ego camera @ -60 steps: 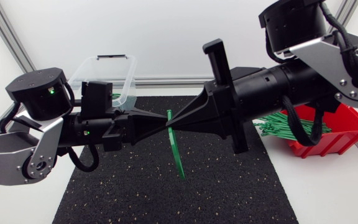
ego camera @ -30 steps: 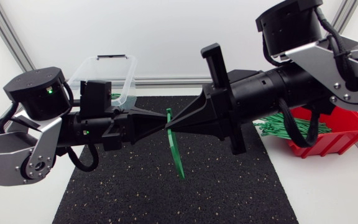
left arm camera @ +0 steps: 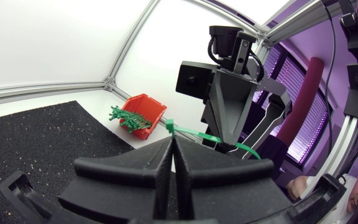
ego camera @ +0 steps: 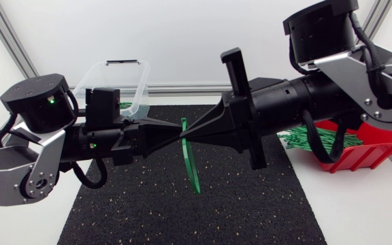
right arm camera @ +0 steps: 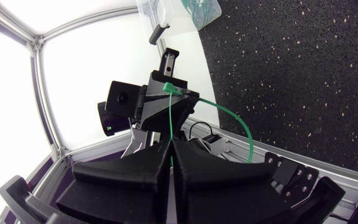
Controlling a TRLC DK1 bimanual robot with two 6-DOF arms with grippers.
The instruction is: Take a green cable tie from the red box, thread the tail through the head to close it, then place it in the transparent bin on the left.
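While it hangs above the black mat (ego camera: 148, 204), the green cable tie (ego camera: 192, 167) is held at the point where two claws meet tip to tip.

- Left claw (ego camera: 177, 141): its fingers are closed, and the tie's head end is pinched at their tips.
- Right claw (ego camera: 190, 139): its fingers are closed, and the tie's strap is clamped in the seam between them. It is set directly opposite the left claw, almost touching it.
- Strap: it is seen curving down and away below both claws, with the bend of its loop over the mat. In the right wrist view an arc of strap is shown beside the claws. Whether the tail is passed through the head cannot be told.
- Red box (ego camera: 373, 146): it is placed well behind the right claw, partly under that arm and just off the mat's edge. A bundle of green ties (ego camera: 298, 139) is stored in it, with ends projecting over the rim toward the mat.
- Transparent bin (ego camera: 140, 82): it is placed behind and to the far side of the left claw, past the mat's corner. A few green ties are seen inside it.
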